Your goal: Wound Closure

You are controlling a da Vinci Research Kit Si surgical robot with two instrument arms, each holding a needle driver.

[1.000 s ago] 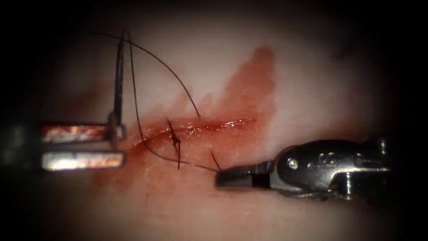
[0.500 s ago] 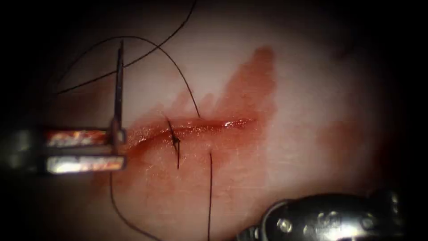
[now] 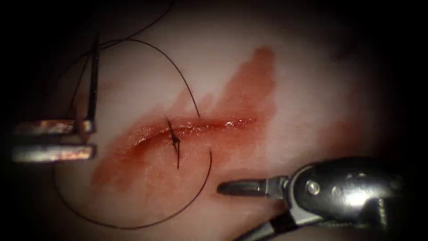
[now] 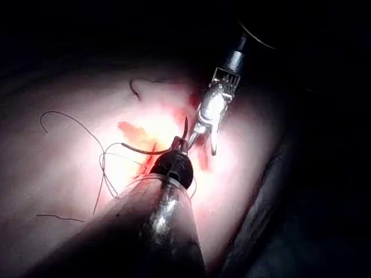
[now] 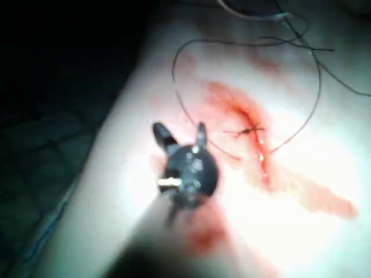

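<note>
Now, at the left of the endoscope view, the left tool (image 3: 87, 139) comes in level, and its two jaws lie one above the other with a narrow dark gap between them. The needle (image 3: 93, 80) stands upright from the tip of the upper jaw, on the left side of the cut, clear of the tissue (image 3: 312, 80). The jaws seem to clamp the needle at its lower end, but how tightly they meet on it cannot be seen. Its upper end goes into the dark part near the top.

From the needle the thread (image 3: 185, 87) goes up and over in a wide arc and comes down to the cut (image 3: 209, 125), where it enters at the upper edge. It leaves the tissue again just under the cut and swings in a big loop, down and back to the left, under the left tool. To the left of these two places a finished stitch with a knot (image 3: 175, 142) crosses the cut, and its short ends point down. Red fluid (image 3: 249, 85) is spread around the cut and rises up to the right.

To the right, below the cut, lies the right tool (image 3: 238, 187). In the right wrist view its two jaws (image 5: 178, 134) stand apart in a small V, and they hold nothing. Its tip is near the loop of thread, not touching it.
</note>
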